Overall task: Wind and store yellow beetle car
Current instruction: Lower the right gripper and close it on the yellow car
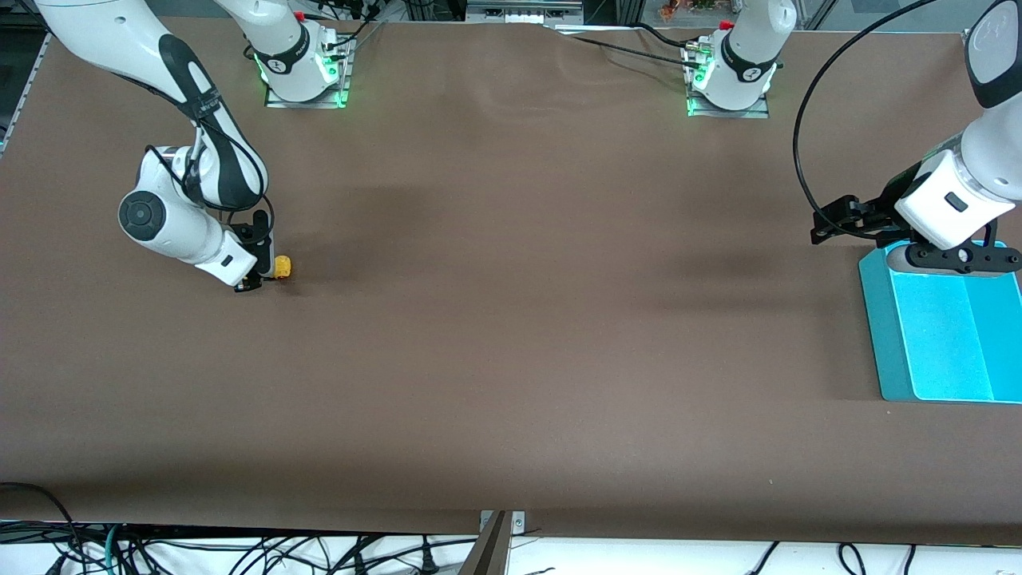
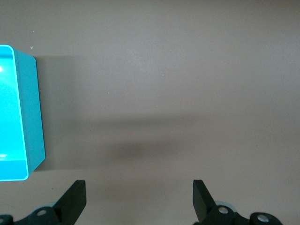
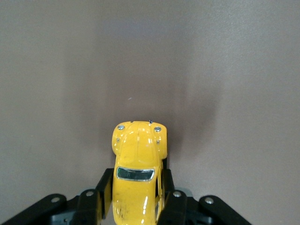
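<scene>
While right pincer (image 1: 263, 279) clamps yellow beetle car (image 1: 283, 267) on table — left pincer (image 2: 138, 199) waits agape beside teal bin (image 1: 882, 335).

teal bin (image 1: 878, 335) | on brown table (image 1: 511, 319) | left arm's end

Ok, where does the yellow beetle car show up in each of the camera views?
Front view: the yellow beetle car sits at the right arm's end of the table, in the right tool.
Left wrist view: not in it; only the open left tool and the turquoise bin.
Right wrist view: low centre, clamped between the fingers, nose pointing away.
Shared landmark: the brown table.
</scene>
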Controlling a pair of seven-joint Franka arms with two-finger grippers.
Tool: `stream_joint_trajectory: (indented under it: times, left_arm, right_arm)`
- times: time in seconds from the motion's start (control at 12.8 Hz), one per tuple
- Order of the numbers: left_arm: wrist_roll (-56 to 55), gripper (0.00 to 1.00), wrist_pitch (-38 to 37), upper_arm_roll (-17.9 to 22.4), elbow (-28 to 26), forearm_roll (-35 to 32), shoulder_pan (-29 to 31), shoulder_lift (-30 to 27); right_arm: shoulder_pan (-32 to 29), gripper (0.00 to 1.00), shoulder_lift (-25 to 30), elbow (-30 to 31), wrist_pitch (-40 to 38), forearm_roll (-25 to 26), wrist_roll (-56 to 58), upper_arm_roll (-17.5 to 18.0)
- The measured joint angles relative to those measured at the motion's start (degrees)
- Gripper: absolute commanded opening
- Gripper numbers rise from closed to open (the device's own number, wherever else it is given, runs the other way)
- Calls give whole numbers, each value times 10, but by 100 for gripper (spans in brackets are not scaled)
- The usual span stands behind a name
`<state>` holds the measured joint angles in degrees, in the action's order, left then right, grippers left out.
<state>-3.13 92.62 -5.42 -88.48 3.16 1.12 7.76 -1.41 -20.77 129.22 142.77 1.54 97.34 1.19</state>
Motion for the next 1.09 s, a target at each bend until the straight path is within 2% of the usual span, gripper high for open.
stream_joint_trajectory:
  times: [0.78,1.09]
  left_arm:
    - [0,100,0,0,0,0,-1,0]
    - [0,100,0,0,0,0,-2,0]
  right_arm:
    - [0,8,-1,-1,-1,-2,-54,14]
    - [-1,8,-2,-2,-1,-2,-48,-6]
